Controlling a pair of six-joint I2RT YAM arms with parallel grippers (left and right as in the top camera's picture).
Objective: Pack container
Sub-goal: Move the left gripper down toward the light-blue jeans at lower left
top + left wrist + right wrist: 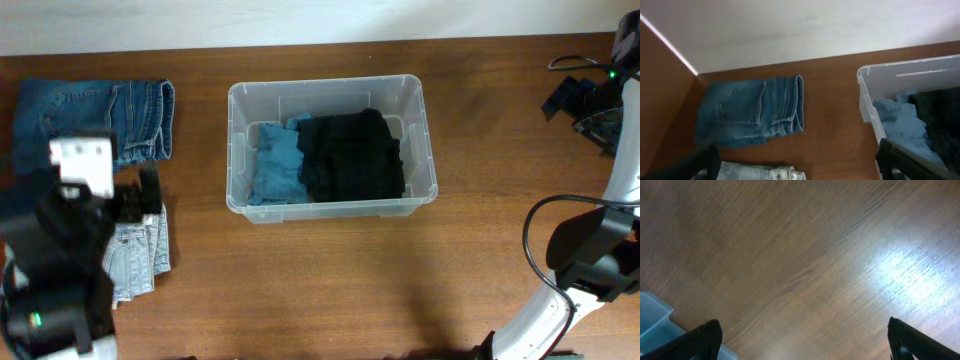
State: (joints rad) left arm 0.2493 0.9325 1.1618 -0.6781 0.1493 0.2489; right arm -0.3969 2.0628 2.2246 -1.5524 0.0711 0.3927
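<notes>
If you're after the clear rectangular plastic container: it's sitting upright about midway across the brown wooden tabletop, between your two arms.
Inside it: a crumpled light blue cloth takes the left end, and a black cloth sits right up against it and fills the rest.
Dark blue folded jeans: flat on the tabletop at the far left, well apart from the container.
Pale washed folded jeans: just beside the dark pair on the near side, partly hidden under your left arm.
Left fingers: spread wide with nothing in them. They're above the top edge of the pale jeans, with the container wall off to the right.
Right fingers: same deal, wide apart and empty. They're over bare tabletop, and only a corner of the container peeks in at the lower left of your right wrist view.
</notes>
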